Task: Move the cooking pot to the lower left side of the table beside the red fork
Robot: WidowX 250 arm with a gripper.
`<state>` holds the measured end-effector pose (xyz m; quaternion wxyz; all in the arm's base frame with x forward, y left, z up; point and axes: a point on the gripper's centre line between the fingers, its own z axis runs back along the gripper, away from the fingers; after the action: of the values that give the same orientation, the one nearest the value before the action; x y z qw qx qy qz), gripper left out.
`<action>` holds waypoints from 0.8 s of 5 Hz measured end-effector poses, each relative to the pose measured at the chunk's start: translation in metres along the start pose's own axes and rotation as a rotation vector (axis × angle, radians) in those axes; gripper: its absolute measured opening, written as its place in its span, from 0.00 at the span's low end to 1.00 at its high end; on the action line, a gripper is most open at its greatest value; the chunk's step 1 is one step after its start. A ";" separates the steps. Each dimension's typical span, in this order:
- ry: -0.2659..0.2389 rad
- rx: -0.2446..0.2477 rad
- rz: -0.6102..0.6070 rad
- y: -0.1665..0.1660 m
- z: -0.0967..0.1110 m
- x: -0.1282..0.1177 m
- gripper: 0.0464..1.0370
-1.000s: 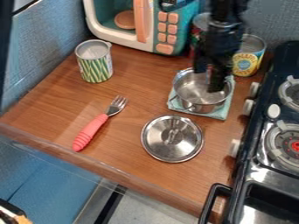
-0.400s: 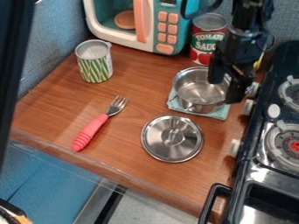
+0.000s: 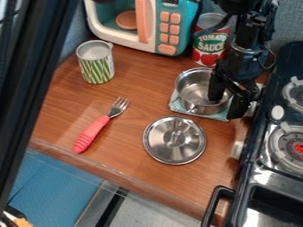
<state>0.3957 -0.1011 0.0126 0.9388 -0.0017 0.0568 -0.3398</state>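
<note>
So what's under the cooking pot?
A flat, pale teal pad. Parts of it show past the base of the cooking pot, at the left and along the near side; its middle is covered by the pot and can't be seen.

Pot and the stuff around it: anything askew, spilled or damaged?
Nothing stands out. Pot sits upright on the cloth; lid is off, flat on the table, knob up; fork lies flat. No spill or damage visible. Tool hides part of the pot, so can't judge there.
</note>
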 end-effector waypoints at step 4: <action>0.028 0.021 0.019 0.002 -0.001 0.004 0.05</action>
<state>0.3996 -0.1019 0.0107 0.9411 0.0136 0.0662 -0.3312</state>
